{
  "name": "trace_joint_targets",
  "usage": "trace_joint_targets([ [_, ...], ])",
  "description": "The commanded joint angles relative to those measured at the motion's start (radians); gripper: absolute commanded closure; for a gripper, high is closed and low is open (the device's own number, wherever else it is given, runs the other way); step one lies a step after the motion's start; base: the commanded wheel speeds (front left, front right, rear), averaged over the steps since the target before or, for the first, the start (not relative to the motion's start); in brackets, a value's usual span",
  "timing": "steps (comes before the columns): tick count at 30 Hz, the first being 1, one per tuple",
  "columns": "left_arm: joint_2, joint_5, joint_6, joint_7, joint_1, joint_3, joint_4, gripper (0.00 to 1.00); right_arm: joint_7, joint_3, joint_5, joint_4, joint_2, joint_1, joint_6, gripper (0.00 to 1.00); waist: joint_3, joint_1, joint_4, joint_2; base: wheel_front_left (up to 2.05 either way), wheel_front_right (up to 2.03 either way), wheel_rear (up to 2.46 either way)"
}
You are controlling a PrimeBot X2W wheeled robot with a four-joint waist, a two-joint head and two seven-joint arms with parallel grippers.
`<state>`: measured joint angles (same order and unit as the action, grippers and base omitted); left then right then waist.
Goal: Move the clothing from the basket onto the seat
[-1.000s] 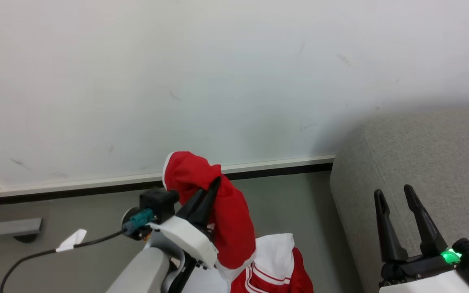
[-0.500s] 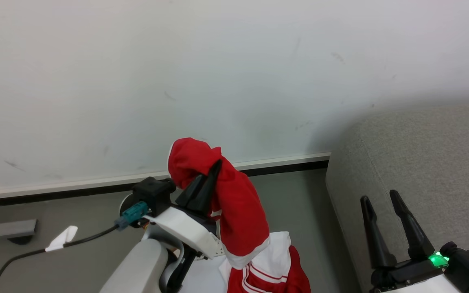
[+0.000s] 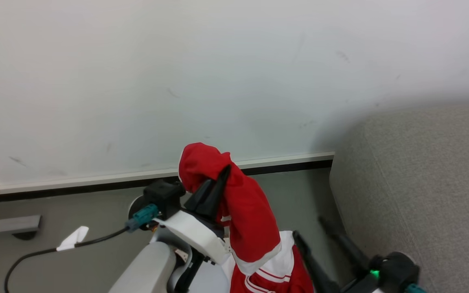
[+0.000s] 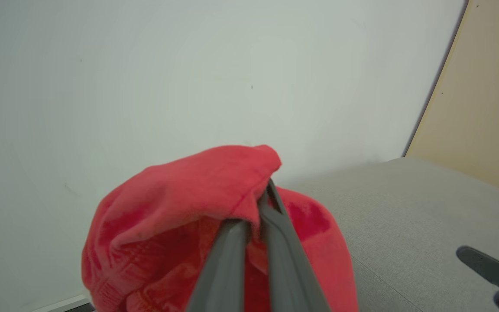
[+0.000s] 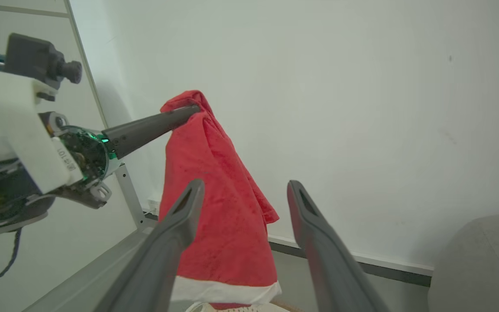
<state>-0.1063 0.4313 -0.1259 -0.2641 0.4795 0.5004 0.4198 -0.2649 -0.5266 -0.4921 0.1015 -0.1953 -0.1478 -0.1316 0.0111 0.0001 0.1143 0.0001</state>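
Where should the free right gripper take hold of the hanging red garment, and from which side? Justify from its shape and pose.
Probably the lower hanging part of the red garment, just above its white hem band, approached from the robot's right. The shut left gripper pinches the top, so the cloth drapes down in a narrow fold, and the open right gripper faces it there.
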Motion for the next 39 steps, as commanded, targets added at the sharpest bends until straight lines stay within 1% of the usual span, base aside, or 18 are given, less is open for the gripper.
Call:
trace_joint_targets([
  [1, 0.003, -0.005, -0.003, -0.001, 0.005, 0.014, 0.008, 1.00, 0.001, -0.057, -0.002, 0.043, -0.016, -0.030, 0.002, 0.00, 0.001, -0.0001, -0.010, -0.0001, 0.00, 0.00, 0.00],
  [6, 0.017, 0.000, -0.004, 0.003, 0.015, 0.068, 0.018, 1.00, 0.001, -0.166, -0.004, 0.141, -0.015, -0.094, 0.002, 0.00, 0.003, -0.0001, -0.039, -0.0001, 0.00, 0.00, 0.00],
  [12, 0.035, 0.017, -0.004, 0.004, 0.018, 0.144, 0.042, 1.00, 0.001, -0.237, -0.002, 0.251, 0.016, -0.167, 0.002, 0.00, 0.003, -0.0001, -0.079, -0.0001, 0.00, 0.00, 0.00],
  [13, 0.035, 0.017, -0.004, 0.004, 0.018, 0.144, 0.042, 1.00, 0.001, -0.237, -0.002, 0.251, 0.016, -0.167, 0.002, 0.00, 0.003, -0.0001, -0.079, -0.0001, 0.00, 0.00, 0.00],
  [15, 0.041, 0.023, -0.003, 0.003, 0.018, 0.170, 0.045, 1.00, 0.001, -0.236, 0.013, 0.294, 0.031, -0.188, 0.002, 0.00, 0.004, -0.0001, -0.092, -0.0001, 0.00, 0.00, 0.00],
  [19, 0.048, 0.044, -0.003, 0.002, 0.023, 0.219, 0.045, 1.00, 0.001, -0.237, 0.026, 0.401, 0.060, -0.216, 0.002, 0.00, 0.005, -0.0001, -0.120, -0.0001, 0.00, 0.00, 0.00],
  [22, 0.051, 0.061, -0.003, 0.001, 0.028, 0.257, 0.040, 1.00, 0.001, -0.231, 0.031, 0.468, 0.068, -0.235, 0.002, 0.00, 0.006, -0.0001, -0.142, -0.0001, 0.00, 0.00, 0.00],
  [30, 0.053, 0.102, -0.003, 0.004, 0.035, 0.353, 0.028, 1.00, 0.001, -0.189, 0.051, 0.543, 0.074, -0.272, 0.002, 0.00, 0.008, -0.0001, -0.191, -0.0001, 0.00, 0.00, 0.00],
  [37, 0.054, 0.136, -0.004, 0.004, 0.049, 0.385, 0.024, 1.00, 0.001, -0.173, 0.060, 0.598, 0.078, -0.286, 0.002, 0.00, 0.010, -0.0001, -0.220, -0.0001, 0.00, 0.00, 0.00],
  [38, 0.054, 0.140, -0.004, 0.004, 0.050, 0.387, 0.024, 1.00, 0.001, -0.171, 0.059, 0.599, 0.078, -0.287, 0.002, 0.22, 0.010, -0.0001, -0.223, -0.0001, 0.00, 0.00, 0.00],
  [39, 0.055, 0.144, -0.004, 0.004, 0.051, 0.389, 0.024, 1.00, 0.001, -0.168, 0.057, 0.598, 0.078, -0.287, 0.002, 0.69, 0.010, -0.0001, -0.225, -0.0001, 0.00, 0.00, 0.00],
])
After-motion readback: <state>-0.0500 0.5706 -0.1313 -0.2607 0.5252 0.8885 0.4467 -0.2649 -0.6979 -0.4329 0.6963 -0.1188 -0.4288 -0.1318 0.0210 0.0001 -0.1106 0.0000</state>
